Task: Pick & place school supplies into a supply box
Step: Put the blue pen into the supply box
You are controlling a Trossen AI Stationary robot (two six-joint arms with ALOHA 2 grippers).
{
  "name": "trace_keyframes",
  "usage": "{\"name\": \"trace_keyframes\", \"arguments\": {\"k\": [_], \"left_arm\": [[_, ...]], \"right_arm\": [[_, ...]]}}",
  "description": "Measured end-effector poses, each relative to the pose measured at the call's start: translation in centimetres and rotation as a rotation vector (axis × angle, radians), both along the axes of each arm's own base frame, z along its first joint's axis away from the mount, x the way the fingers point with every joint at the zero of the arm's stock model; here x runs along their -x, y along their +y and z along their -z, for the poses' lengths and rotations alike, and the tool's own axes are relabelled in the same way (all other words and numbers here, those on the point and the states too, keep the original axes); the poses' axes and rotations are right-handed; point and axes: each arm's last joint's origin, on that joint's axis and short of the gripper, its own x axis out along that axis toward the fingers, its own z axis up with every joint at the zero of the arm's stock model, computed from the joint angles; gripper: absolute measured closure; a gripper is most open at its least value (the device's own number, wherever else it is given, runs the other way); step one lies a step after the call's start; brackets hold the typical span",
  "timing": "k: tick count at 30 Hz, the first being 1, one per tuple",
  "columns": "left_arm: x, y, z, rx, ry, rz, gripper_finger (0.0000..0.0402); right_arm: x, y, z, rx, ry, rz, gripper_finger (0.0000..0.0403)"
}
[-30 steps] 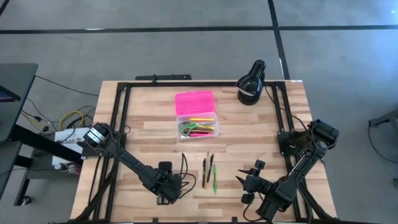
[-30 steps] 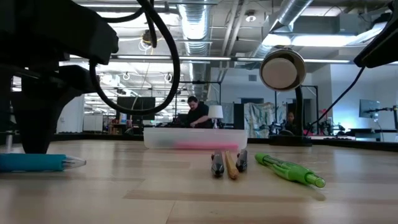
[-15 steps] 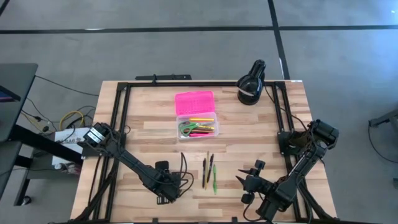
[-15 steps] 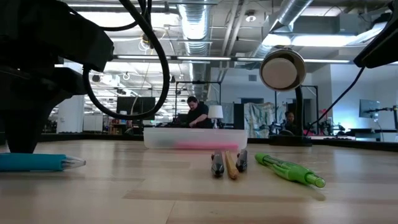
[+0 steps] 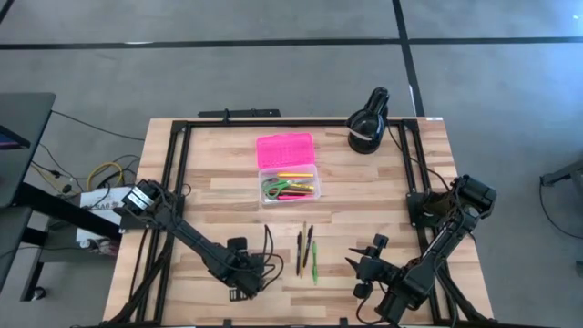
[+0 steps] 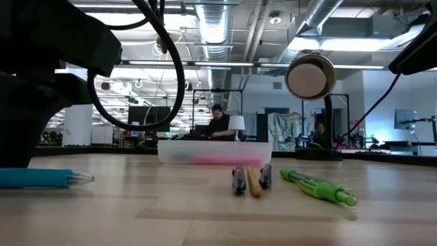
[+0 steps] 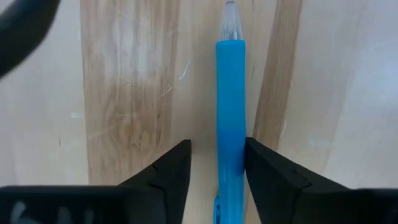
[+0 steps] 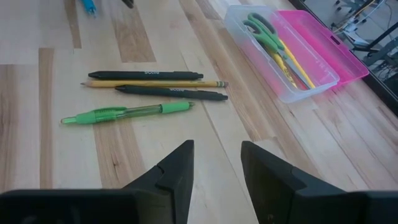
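Left gripper (image 7: 217,163) straddles the blue pen (image 7: 231,112), fingers apart, not clamped.
The pen sits off-centre, touching one finger (image 7: 268,171); closing could roll it away; right gripper (image 8: 217,165) waits parted.

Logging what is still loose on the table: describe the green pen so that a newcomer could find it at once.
Start from the pink-lidded supply box in the middle of the wooden table. Nearer the front edge lies a small row of pens, and the green pen is the one nearest the right arm. Its neighbours are black pens and a yellow pencil.
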Motion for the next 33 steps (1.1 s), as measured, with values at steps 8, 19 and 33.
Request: {"name": "trace_keyframes", "arguments": {"k": [8, 19, 33], "left_arm": [[-0.2, 0.0, 0.0, -0.01, -0.036, -0.002, 0.0283], [-1.5, 1.2, -0.1, -0.046, -0.106, -0.09, 0.0289], [-3.4, 3.6, -0.1, -0.118, -0.174, -0.043, 0.029]], "right_arm": [[0.0, 0.0, 0.0, 0.0, 0.0, 0.0, 0.0274], [0.0, 0.0, 0.0, 0.0, 0.0, 0.0, 0.0274], [0.0, 0.0, 0.0, 0.0, 0.0, 0.0, 0.0274]]}}
